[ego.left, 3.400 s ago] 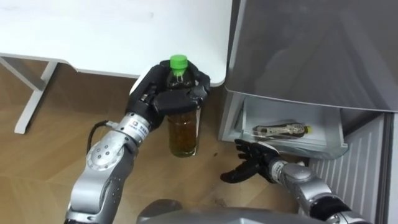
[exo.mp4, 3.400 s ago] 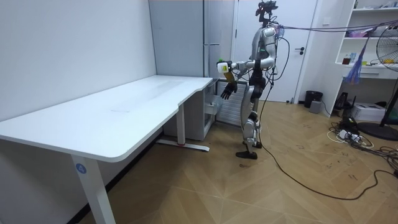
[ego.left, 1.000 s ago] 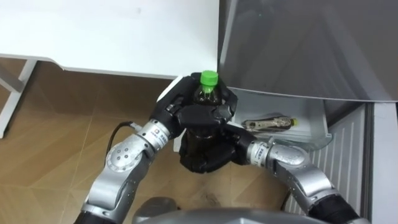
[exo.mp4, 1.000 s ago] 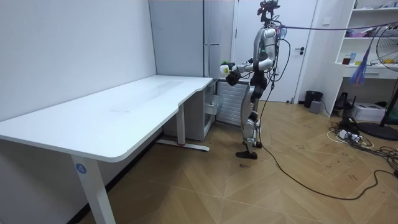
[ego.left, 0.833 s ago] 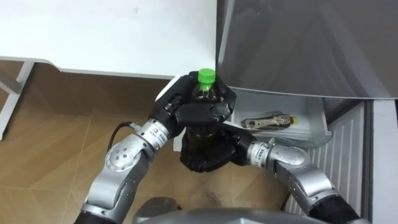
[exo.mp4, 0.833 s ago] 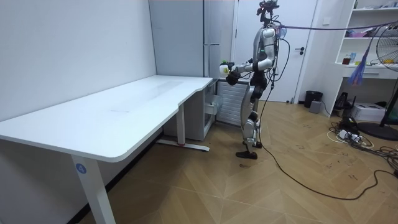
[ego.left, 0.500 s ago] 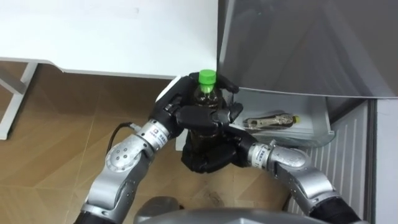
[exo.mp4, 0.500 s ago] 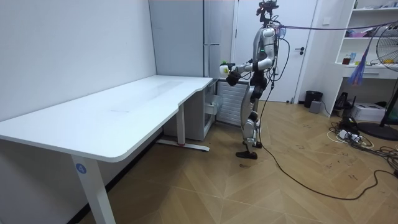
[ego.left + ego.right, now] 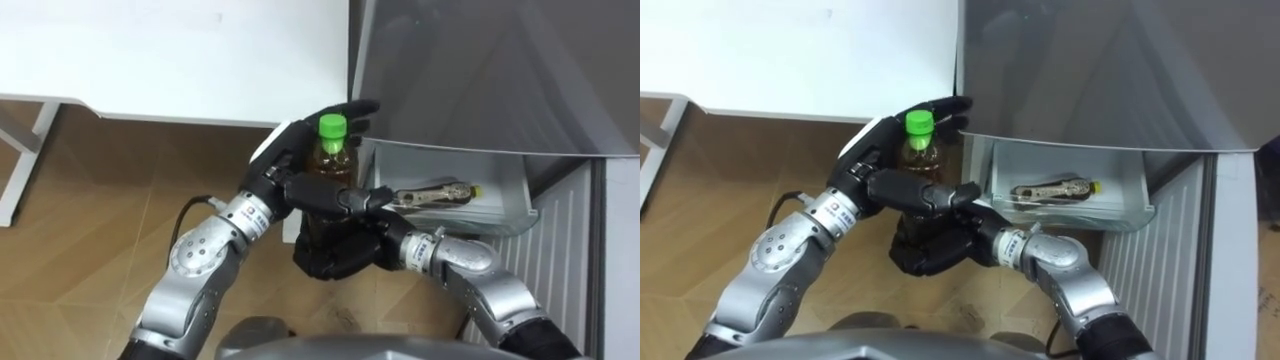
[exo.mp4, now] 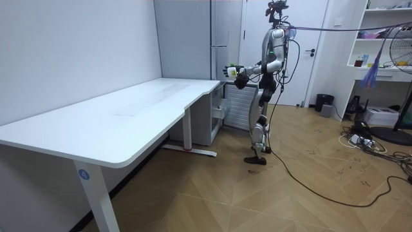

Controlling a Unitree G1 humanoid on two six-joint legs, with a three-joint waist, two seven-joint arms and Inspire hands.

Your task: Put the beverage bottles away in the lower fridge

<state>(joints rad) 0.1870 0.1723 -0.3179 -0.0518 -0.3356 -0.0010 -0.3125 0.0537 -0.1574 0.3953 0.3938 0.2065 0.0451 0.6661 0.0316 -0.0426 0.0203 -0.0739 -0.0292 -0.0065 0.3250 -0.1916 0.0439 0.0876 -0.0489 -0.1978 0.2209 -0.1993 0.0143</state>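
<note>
Bright even indoor light, soft shadows, dull sheen on fridge (image 9: 480,70)

White desk (image 9: 150,50), wooden floor (image 9: 90,210)

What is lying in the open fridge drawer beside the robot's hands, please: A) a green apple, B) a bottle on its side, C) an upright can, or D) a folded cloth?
B: a yellow-capped bottle lies on its side in the drawer, right of the green-capped bottle that the right hand grips low, with the left hand open behind its cap.
</note>
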